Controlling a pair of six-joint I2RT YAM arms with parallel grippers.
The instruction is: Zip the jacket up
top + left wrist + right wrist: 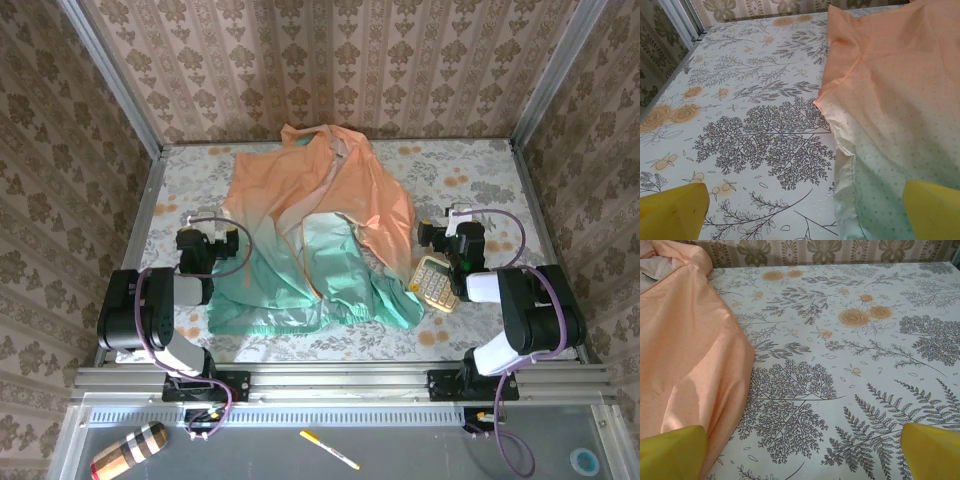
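Your jacket (315, 245) lies crumpled in the middle of the table (480, 170), with the peach end toward the far wall and the teal hem toward the arms. Its front is folded open over a paler panel. A thin orange line there may be the zipper (308, 265), but it is too fine to follow. The sleeves are bunched into the folds, so you cannot trace them.

The left gripper (235, 243) sits at the jacket's left edge with its jaws spread wide and nothing between them. In the left wrist view, one yellow fingertip (935, 210) is cut off by the frame, over pale fabric. The right gripper (430, 235) is at the jacket's right edge, equally wide open and empty.

You have one jacket, two grippers and one calculator (434, 283). The calculator is against the hem's right corner; whether they touch is unclear. On the front ledge lie one pen (330, 450) and one striped wooden piece (128, 450).
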